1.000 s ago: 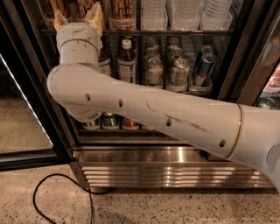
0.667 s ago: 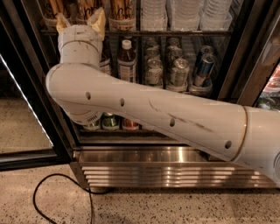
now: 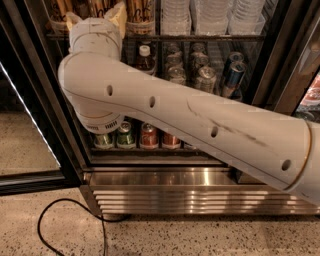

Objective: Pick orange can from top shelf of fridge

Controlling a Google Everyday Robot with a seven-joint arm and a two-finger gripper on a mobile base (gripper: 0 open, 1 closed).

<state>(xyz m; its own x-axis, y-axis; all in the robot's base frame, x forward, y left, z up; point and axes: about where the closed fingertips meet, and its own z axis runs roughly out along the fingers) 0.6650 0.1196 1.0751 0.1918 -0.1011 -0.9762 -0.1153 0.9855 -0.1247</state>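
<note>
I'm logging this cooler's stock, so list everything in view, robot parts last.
fridge: one, black frame, steel base
top shelf: one, dark wire, uppermost
orange-tan snack tubs: count unclear, top shelf left
clear containers: stacked, top shelf right
bottle: one, white cap, middle rack
silver cans: several, middle rack
blue cans: two, middle rack right
green-silver cans: two, lowest rack
red cans: two, lowest rack
cable: one, black, floor
arm: one, white, across fridge front
gripper: one, open, top shelf left
</note>
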